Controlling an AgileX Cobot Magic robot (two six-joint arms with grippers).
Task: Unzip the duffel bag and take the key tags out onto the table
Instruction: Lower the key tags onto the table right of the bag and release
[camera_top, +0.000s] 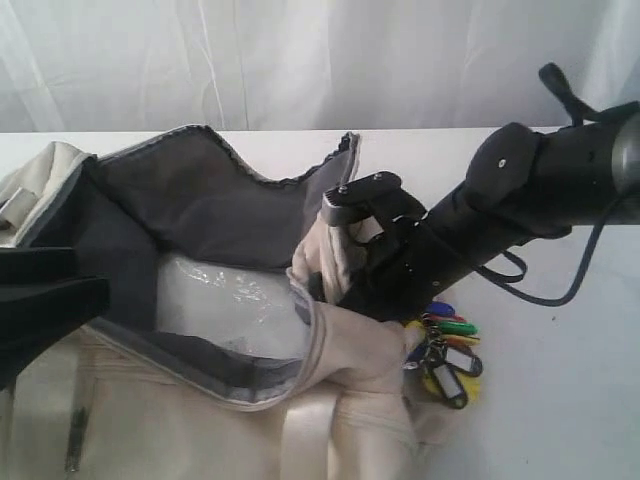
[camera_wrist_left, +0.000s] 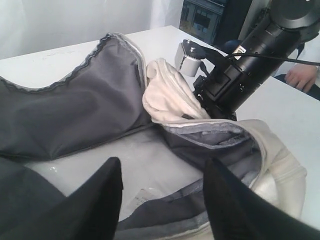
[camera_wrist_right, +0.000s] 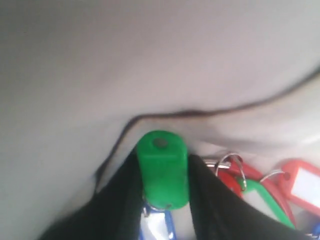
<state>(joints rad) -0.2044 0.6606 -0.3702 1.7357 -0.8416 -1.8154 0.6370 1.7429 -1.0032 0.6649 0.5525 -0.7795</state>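
Plastic key tags (camera_top: 447, 352), probably light and slippery: right fingers (camera_wrist_right: 117, 205) pinch the green tag (camera_wrist_right: 162, 167) between them; left fingers (camera_wrist_left: 100, 200) spread, empty, above the soft duffel bag (camera_wrist_left: 70, 107).

The cream duffel bag (camera_top: 150, 420) lies unzipped on the white table (camera_top: 560, 420), the colourful key tags (camera_top: 446, 352) bunched just beside it.

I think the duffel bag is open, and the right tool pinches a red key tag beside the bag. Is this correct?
Not quite. The duffel bag is open, and the right tool does pinch a tag beside it, but it is a green key tag, not a red one. The right wrist view shows this.
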